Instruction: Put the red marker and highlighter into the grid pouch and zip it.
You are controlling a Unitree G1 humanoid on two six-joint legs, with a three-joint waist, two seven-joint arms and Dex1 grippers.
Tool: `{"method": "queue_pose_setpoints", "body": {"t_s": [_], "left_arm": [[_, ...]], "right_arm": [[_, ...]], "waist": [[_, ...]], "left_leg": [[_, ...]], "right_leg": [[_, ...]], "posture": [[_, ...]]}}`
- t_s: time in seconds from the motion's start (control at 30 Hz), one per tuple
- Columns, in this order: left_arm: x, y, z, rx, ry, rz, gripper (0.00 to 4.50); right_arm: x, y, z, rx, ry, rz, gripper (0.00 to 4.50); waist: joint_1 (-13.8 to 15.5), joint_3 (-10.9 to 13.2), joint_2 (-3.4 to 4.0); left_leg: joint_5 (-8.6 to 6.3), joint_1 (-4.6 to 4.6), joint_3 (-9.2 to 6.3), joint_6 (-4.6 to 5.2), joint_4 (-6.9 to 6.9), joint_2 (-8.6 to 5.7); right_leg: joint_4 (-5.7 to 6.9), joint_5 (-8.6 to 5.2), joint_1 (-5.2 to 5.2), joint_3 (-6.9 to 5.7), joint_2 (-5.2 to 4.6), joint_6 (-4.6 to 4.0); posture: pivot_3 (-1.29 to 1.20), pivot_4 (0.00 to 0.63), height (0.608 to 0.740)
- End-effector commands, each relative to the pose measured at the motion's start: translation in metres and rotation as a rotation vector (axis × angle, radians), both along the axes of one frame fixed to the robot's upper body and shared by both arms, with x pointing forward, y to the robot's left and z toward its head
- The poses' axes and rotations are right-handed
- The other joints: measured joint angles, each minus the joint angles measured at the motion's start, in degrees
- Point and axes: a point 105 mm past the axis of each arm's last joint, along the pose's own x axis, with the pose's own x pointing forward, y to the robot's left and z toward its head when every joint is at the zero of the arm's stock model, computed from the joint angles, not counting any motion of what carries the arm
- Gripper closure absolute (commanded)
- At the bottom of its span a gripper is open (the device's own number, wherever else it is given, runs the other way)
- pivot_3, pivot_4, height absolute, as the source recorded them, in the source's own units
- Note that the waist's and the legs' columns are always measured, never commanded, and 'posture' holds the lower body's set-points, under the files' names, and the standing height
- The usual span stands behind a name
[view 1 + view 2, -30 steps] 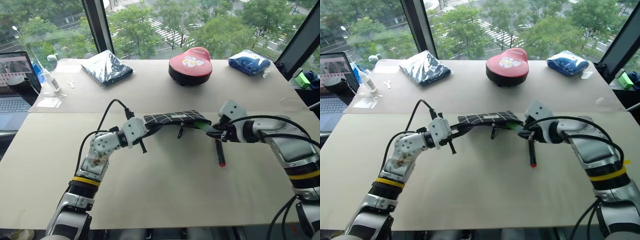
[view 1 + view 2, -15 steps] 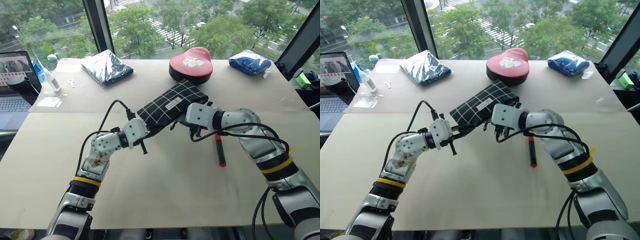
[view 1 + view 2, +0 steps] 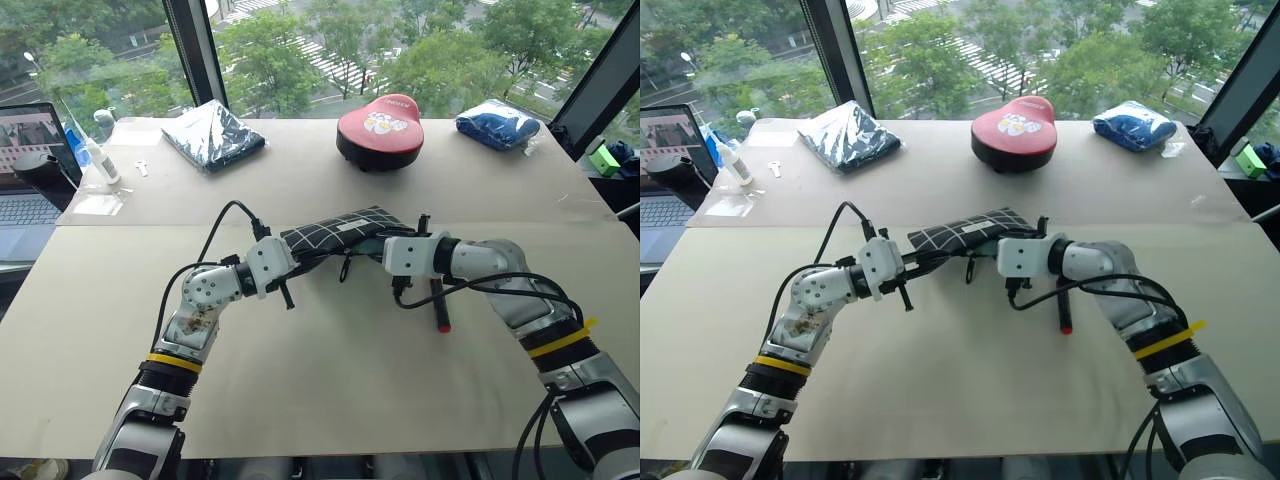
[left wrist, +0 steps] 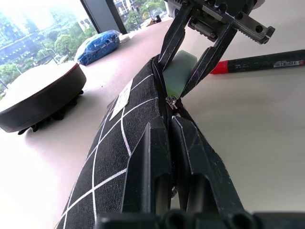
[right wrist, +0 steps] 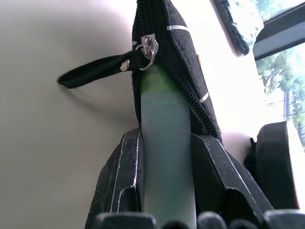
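Observation:
The grid pouch (image 3: 340, 232) hangs edge-up just above the table's middle. My left gripper (image 3: 290, 266) is shut on its left end, the fingers (image 4: 153, 143) pinching the zipper edge. My right gripper (image 4: 172, 78) is shut on the highlighter (image 5: 164, 143), whose green cap end (image 5: 158, 80) sits in the pouch's open mouth beside the zipper pull (image 5: 147, 45) and its black strap (image 5: 93, 72). The red marker (image 3: 439, 301) lies on the table right of the pouch, under my right forearm.
At the table's far side sit a red round cushion (image 3: 380, 128), a blue bundle (image 3: 498, 125) and a dark blue wrapped bundle (image 3: 213, 133). A laptop (image 3: 28, 165) and a bottle (image 3: 100, 150) stand at the far left. A green object (image 3: 603, 160) lies beyond the right edge.
The right gripper rolled and shifted left with the highlighter. The pouch swung face-up half a second ago and is edge-up again, with the highlighter's cap now in its mouth. The left gripper stayed put.

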Motion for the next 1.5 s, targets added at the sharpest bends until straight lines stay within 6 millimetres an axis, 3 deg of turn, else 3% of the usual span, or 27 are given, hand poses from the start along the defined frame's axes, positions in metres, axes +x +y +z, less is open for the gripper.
{"method": "queue_pose_setpoints", "body": {"t_s": [0.03,0.13,0.33,0.43,0.57,0.63,0.77,0.87,0.93,1.03,1.13,1.2,1.33,1.5], "left_arm": [[-0.001,-0.004,0.018,-0.035,-0.061,-0.034,4.5],[0.0,-0.005,0.019,-0.039,-0.06,-0.038,4.5],[-0.001,-0.007,0.02,-0.05,-0.057,-0.051,4.5],[-0.002,-0.007,0.02,-0.06,-0.052,-0.056,4.5],[-0.003,-0.008,0.021,-0.062,-0.053,-0.059,4.5],[-0.003,-0.008,0.021,-0.063,-0.054,-0.057,4.5],[-0.003,-0.008,0.019,-0.061,-0.051,-0.055,4.5],[-0.003,-0.007,0.019,-0.058,-0.05,-0.051,4.5],[-0.003,-0.006,0.018,-0.056,-0.049,-0.048,4.5],[-0.003,-0.006,0.018,-0.054,-0.05,-0.046,4.5],[-0.003,-0.006,0.017,-0.051,-0.049,-0.043,4.5],[-0.003,-0.006,0.017,-0.05,-0.048,-0.042,4.5],[-0.004,-0.006,0.017,-0.049,-0.048,-0.042,4.5],[-0.004,-0.005,0.017,-0.048,-0.044,-0.036,4.5]], "right_arm": [[-0.014,0.009,0.009,-0.011,-0.161,0.128,3.49],[-0.015,0.01,0.008,-0.025,-0.22,0.158,3.49],[0.011,-0.009,0.024,-0.037,-0.353,0.045,3.49],[0.012,-0.003,0.033,0.021,-0.383,0.059,3.49],[0.006,0.007,0.022,0.042,-0.299,0.093,3.49],[0.006,0.006,0.023,0.096,-0.22,0.067,2.49],[0.006,0.001,0.028,0.09,-0.195,0.065,1.23],[0.006,-0.008,0.04,0.133,-0.167,0.053,1.23],[0.008,-0.018,0.057,0.225,-0.107,0.013,1.23],[0.003,-0.036,0.068,0.406,0.166,-0.065,1.23],[-0.035,-0.042,0.065,0.542,0.567,-0.005,1.23],[-0.051,-0.046,0.069,0.637,0.71,0.027,1.23],[-0.054,-0.068,0.045,0.648,0.78,-0.162,1.23],[-0.048,-0.091,0.018,0.601,0.725,-0.449,1.23]], "waist": [[0.04,0.0,0.0],[0.0,0.0,0.0],[-0.07,0.0,0.0],[-0.12,0.0,0.0],[-0.25,0.0,0.0],[-0.21,0.0,0.0],[-0.23,0.0,0.0],[-0.18,0.0,0.0],[-0.18,0.0,0.0],[-0.03,0.0,0.0],[0.3,0.0,0.0],[0.63,0.0,0.0],[0.4,0.0,0.0],[0.64,0.0,0.0]], "left_leg": [[0.0,0.01,0.0,0.0,-0.01,0.0],[0.0,0.01,0.01,-0.01,0.0,0.0],[0.03,0.06,0.07,-0.04,0.0,0.0],[0.04,0.06,0.07,-0.05,-0.01,0.02],[0.04,0.06,0.07,-0.05,-0.04,0.04],[0.04,0.06,0.07,-0.04,-0.03,0.03],[0.03,0.06,0.06,-0.01,-0.01,0.04],[0.02,0.07,0.06,0.0,-0.02,0.04],[0.02,0.06,0.06,0.0,-0.01,0.04],[0.01,0.05,0.06,0.01,-0.01,0.08],[-0.05,0.04,0.04,0.11,0.0,0.11],[-0.13,-0.03,-0.09,0.24,0.0,0.16],[-0.29,-0.02,-0.08,0.47,0.03,0.16],[-0.26,-0.02,-0.09,0.42,0.05,0.12]], "right_leg": [[0.0,0.0,0.0,0.0,0.0,0.0],[0.0,0.0,0.01,0.0,0.0,0.0],[0.01,0.0,0.02,0.05,0.02,0.0],[0.01,0.0,0.02,0.06,0.04,0.0],[0.01,0.0,0.02,0.07,0.06,0.0],[0.01,0.0,0.04,0.08,0.06,0.0],[0.04,0.0,0.07,0.08,0.06,0.0],[0.04,0.0,0.06,0.07,0.06,0.0],[0.03,0.0,0.06,0.07,0.06,0.0],[0.03,0.0,0.07,0.08,0.06,-0.01],[0.03,0.01,0.07,0.06,0.06,-0.01],[0.01,0.01,0.09,-0.01,0.02,-0.02],[-0.07,0.01,0.09,0.09,-0.11,-0.02],[0.0,0.01,0.02,0.08,-0.14,-0.02]], "posture": [[0.0,0.15,0.74],[0.0,0.15,0.74],[0.0,0.15,0.74],[0.0,0.15,0.74],[0.0,0.15,0.74],[0.0,0.15,0.74],[0.0,0.15,0.74],[0.0,0.15,0.74],[0.0,0.15,0.74],[0.0,0.15,0.74],[0.0,0.15,0.74],[0.0,0.15,0.74],[0.0,0.15,0.74],[0.0,0.15,0.74]]}}
